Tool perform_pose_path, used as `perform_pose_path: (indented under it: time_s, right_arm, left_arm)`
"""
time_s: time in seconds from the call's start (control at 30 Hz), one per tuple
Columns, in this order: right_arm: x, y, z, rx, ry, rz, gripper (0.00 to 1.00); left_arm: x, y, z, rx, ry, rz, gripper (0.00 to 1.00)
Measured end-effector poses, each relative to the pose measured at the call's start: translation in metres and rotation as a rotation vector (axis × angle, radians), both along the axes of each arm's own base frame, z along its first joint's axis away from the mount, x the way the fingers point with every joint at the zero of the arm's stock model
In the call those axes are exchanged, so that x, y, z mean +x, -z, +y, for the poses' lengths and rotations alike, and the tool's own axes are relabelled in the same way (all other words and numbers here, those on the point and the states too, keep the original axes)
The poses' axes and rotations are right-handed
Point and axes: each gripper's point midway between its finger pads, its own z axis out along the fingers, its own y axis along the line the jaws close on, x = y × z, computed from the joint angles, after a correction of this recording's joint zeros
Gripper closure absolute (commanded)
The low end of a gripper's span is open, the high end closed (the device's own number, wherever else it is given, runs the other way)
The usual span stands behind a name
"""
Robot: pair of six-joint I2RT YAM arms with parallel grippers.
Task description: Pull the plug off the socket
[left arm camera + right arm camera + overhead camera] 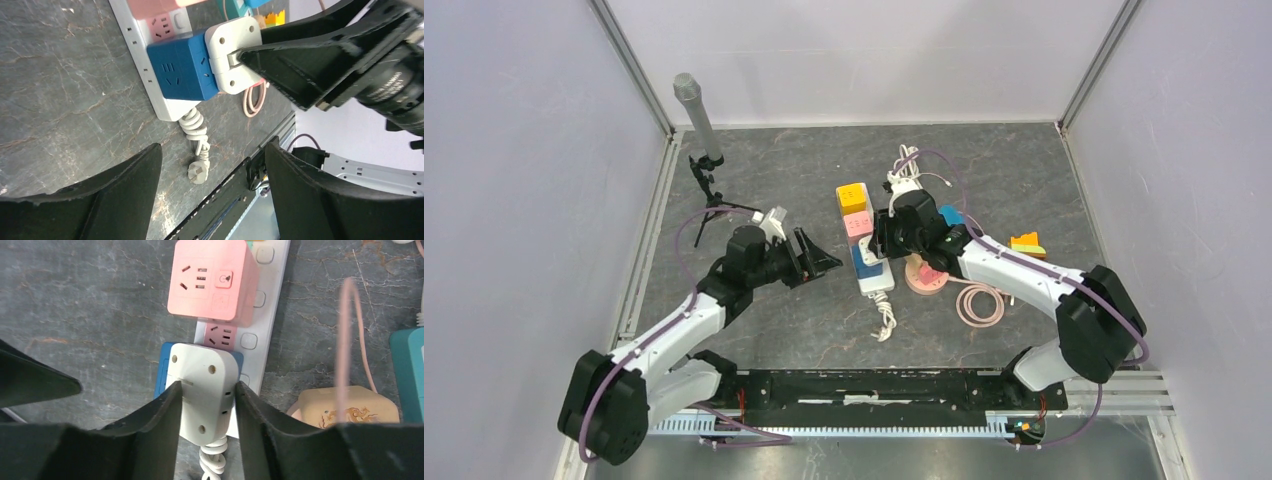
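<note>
Pinches the white plug (202, 375) from both sides with the right gripper (206, 390), flush against the blue cube adapter (182, 70) at the near end of the white power strip (270, 300). Holds the left gripper (822, 262) spread wide just left of the strip, touching nothing.

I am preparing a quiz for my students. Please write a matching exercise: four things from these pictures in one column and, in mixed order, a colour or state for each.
Things:
1. white plug
2. left gripper
3. cube at the far end of the power strip
4. coiled cable

Colour or state:
A. pink
B. open, holding nothing
C. yellow
D. clamped between the fingers of the right gripper

Pairs: 1-D, 2-B, 3-C, 4-A
</note>
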Motion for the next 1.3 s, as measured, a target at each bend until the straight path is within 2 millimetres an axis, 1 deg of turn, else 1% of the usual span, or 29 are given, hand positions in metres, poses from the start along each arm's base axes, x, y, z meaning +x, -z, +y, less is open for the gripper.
perform_pose_path:
  time_s: [0.07, 0.13, 0.17, 0.23, 0.37, 0.47, 0.53, 0.57, 0.63, 0.73, 0.9, 0.93, 1.07, 1.13, 1.17, 1.3]
  right_arm:
    - [0.000, -0.005, 0.001, 0.015, -0.004, -0.008, 0.70]
    - [0.001, -0.015, 0.004, 0.041, -0.012, -0.029, 0.79]
    - [0.001, -0.018, 0.005, 0.050, -0.016, -0.037, 0.81]
    - [0.001, -0.021, 0.007, 0.062, -0.021, -0.043, 0.83]
    - [0.001, -0.022, 0.008, 0.068, -0.032, -0.044, 0.85]
    - [0.001, -0.022, 0.009, 0.067, -0.040, -0.046, 0.75]
    - [0.000, -0.022, 0.009, 0.069, -0.048, -0.047, 0.64]
    - [0.000, -0.023, 0.010, 0.070, -0.052, -0.048, 0.61]
    - [-0.001, -0.023, 0.012, 0.074, -0.067, -0.047, 0.60]
    - [-0.003, -0.022, 0.015, 0.083, -0.085, -0.046, 0.60]
    - [-0.006, -0.016, 0.017, 0.089, -0.102, -0.028, 0.65]
    - [-0.006, -0.016, 0.018, 0.090, -0.102, -0.026, 0.67]
    - [-0.006, -0.017, 0.021, 0.106, -0.107, -0.027, 0.80]
    - [-0.005, -0.019, 0.022, 0.116, -0.101, -0.025, 0.83]
    - [-0.005, -0.018, 0.022, 0.118, -0.101, -0.024, 0.81]
    - [-0.005, -0.019, 0.023, 0.125, -0.103, -0.025, 0.58]
  left_arm:
    - [-0.001, 0.006, -0.006, 0.011, 0.015, 0.013, 0.21]
    - [0.001, 0.010, -0.013, 0.018, 0.027, 0.018, 0.28]
    - [0.002, 0.013, -0.015, 0.021, 0.031, 0.023, 0.32]
    - [0.007, 0.020, -0.021, 0.031, 0.035, 0.035, 0.37]
    - [0.015, 0.034, -0.027, 0.051, 0.039, 0.068, 0.39]
    - [0.019, 0.037, -0.031, 0.055, 0.044, 0.075, 0.39]
    - [0.021, 0.037, -0.034, 0.053, 0.048, 0.071, 0.40]
    - [0.022, 0.037, -0.036, 0.052, 0.051, 0.068, 0.40]
    - [0.025, 0.036, -0.039, 0.051, 0.055, 0.066, 0.42]
    - [0.027, 0.039, -0.043, 0.051, 0.061, 0.066, 0.44]
    - [0.026, 0.046, -0.046, 0.066, 0.067, 0.075, 0.51]
    - [0.026, 0.047, -0.046, 0.068, 0.066, 0.075, 0.52]
    - [0.029, 0.051, -0.046, 0.078, 0.060, 0.071, 0.59]
    - [0.029, 0.055, -0.046, 0.087, 0.056, 0.077, 0.62]
    - [0.030, 0.056, -0.046, 0.089, 0.055, 0.079, 0.63]
    - [0.032, 0.055, -0.048, 0.092, 0.052, 0.073, 0.66]
